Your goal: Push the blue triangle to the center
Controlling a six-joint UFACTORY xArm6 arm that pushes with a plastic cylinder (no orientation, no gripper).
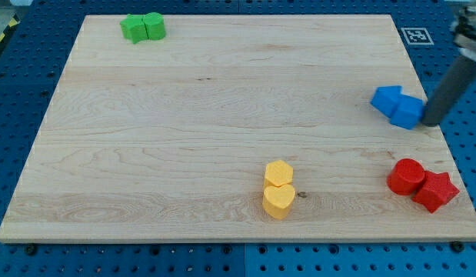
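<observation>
Now the dark rod slants in from the view's upper right, and my tip (431, 123) sits just at the right edge of the blue cube (408, 111), near the tabletop's (184, 131) right side, with another blue block (387, 98) touching it. No gripper exists here. Green blocks (143, 28) sit top left, yellow hexagon (279, 173) and heart (278, 201) bottom centre, red cylinder (407, 176) and star (435, 191) bottom right. Blue pegboard surrounds the wood.

We see a pale wooden worktop (184, 115) on a blue perforated base (22, 69); a black-and-white marker (417, 35) sits upper right.
</observation>
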